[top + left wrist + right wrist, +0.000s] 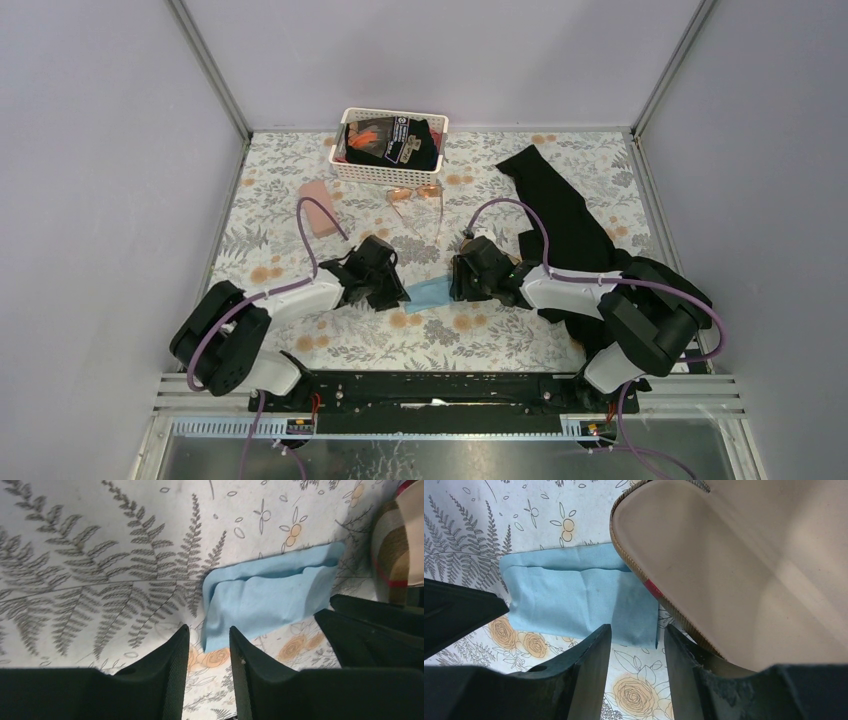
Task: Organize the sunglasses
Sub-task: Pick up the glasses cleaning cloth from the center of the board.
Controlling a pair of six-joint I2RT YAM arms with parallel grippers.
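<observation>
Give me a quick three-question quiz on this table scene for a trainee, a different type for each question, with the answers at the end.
1. True or false: the blue cloth lies between the left gripper and the right gripper.
2. Where are the orange-tinted sunglasses in relation to the white basket? A: inside it. B: just in front of it. C: behind it.
3. Fill in: the jaws of both grippers stand ____, gripping nothing.
Key: 1 true; 2 B; 3 open.

Left arm (300,295), right arm (560,285) low, wrists facing inward; jaws parted.
</observation>
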